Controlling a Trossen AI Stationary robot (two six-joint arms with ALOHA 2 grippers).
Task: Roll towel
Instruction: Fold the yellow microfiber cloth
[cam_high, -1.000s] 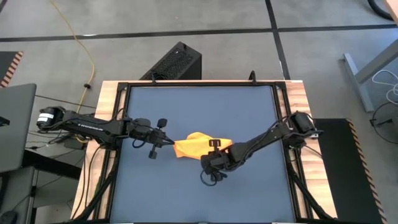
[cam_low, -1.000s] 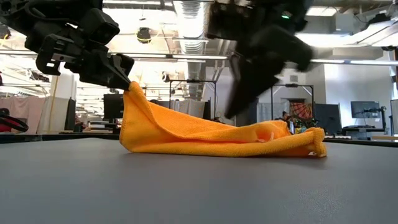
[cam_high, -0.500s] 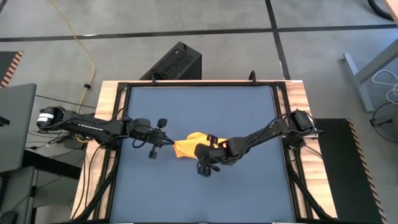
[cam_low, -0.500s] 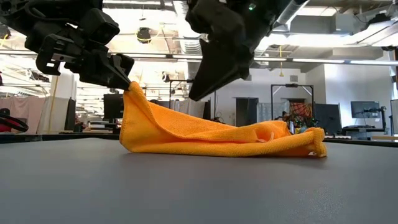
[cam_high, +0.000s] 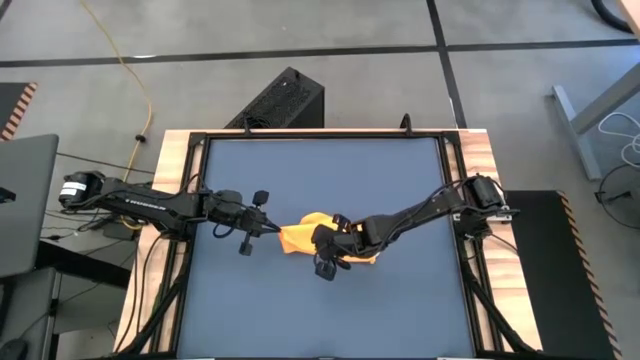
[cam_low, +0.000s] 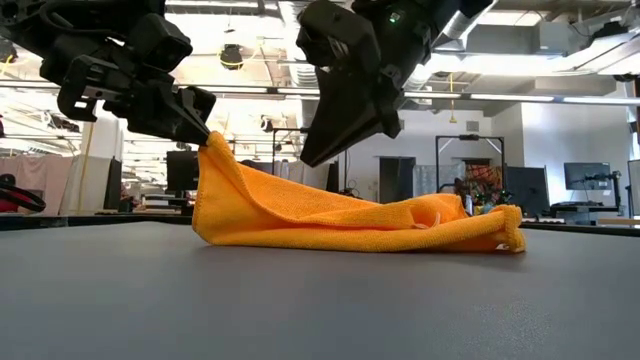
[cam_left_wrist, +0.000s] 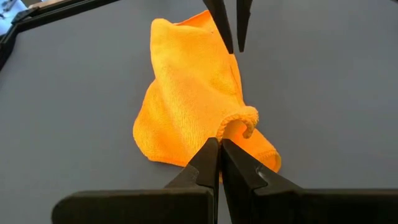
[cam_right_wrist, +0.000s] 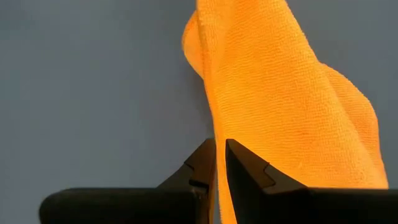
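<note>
The yellow towel (cam_high: 298, 236) lies bunched in the middle of the dark table. Its long lower fold (cam_low: 360, 235) rests on the tabletop, and its left end is raised. My left gripper (cam_left_wrist: 219, 146) is shut on that raised end at the towel's left side (cam_low: 205, 135). My right gripper (cam_low: 310, 155) hangs above the towel's middle, slanting down toward the left. It stands clear of the cloth, with only a narrow gap between its fingers (cam_right_wrist: 219, 152) and nothing between them. My left gripper pinches the towel's raised left end at its hemmed edge (cam_left_wrist: 235, 120) between its two fingers. The fingers come from the table's left, slanting down. That end is lifted clear of the table. The cloth slopes down from the fingers to the part lying on the table (cam_low: 300, 232).
The table's black frame (cam_high: 320, 135) and wooden side rails (cam_high: 170, 200) border the dark mat. Bare mat (cam_high: 320, 180) lies around the towel on the far and near sides. A black box (cam_high: 280, 100) stands on the floor behind the table.
My right gripper has gone toward the table's left, along over the towel toward my left gripper, and has rolled about its own axis. It stays above the cloth. The towel and my left gripper have kept still.
</note>
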